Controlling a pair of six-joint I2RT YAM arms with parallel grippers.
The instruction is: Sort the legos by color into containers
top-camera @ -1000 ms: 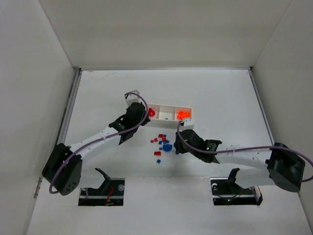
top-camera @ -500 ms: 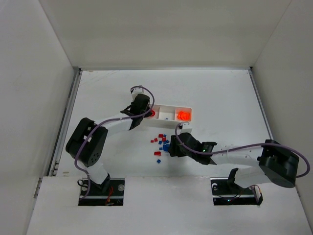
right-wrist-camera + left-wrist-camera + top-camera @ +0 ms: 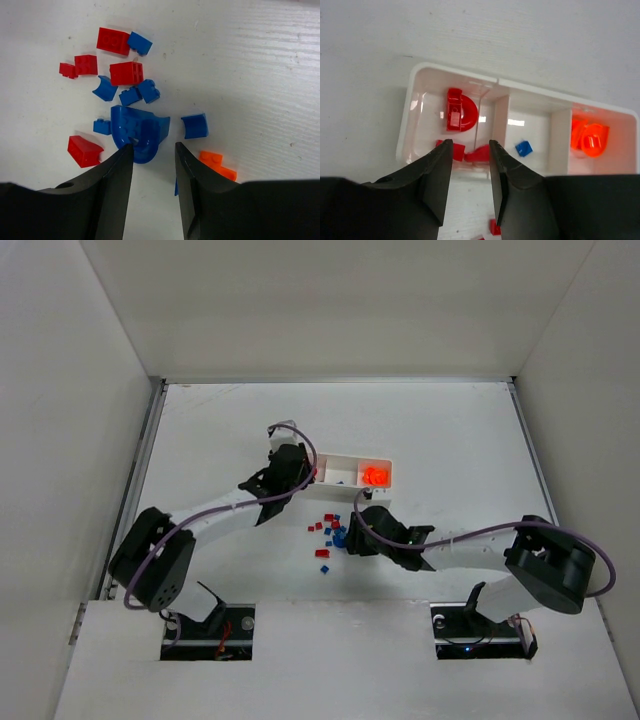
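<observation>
The left gripper (image 3: 470,146) is being held just above the near wall of the white tray (image 3: 404,131), with the jaws kept slightly parted and nothing between them. In the tray's left compartment a red arch (image 3: 461,110) is lying flat, and a few small red bricks (image 3: 457,151) are sitting against the near wall. One blue brick (image 3: 523,148) is lying in the middle compartment, and orange pieces (image 3: 590,137) are piled in the right one. The right gripper (image 3: 154,147) is being held low over the loose legos (image 3: 328,530) on the worktop (image 3: 250,75), just in front of the tray. Its jaws are released, standing on either side of the lower end of a big blue rounded piece (image 3: 137,130). A gap is showing on one side, so the piece is not being clamped; whether the other finger is touching it cannot be told. Loose red bricks (image 3: 126,73), small blue bits (image 3: 131,95) and one orange brick (image 3: 217,162) are lying scattered around it, all outside the tray.
</observation>
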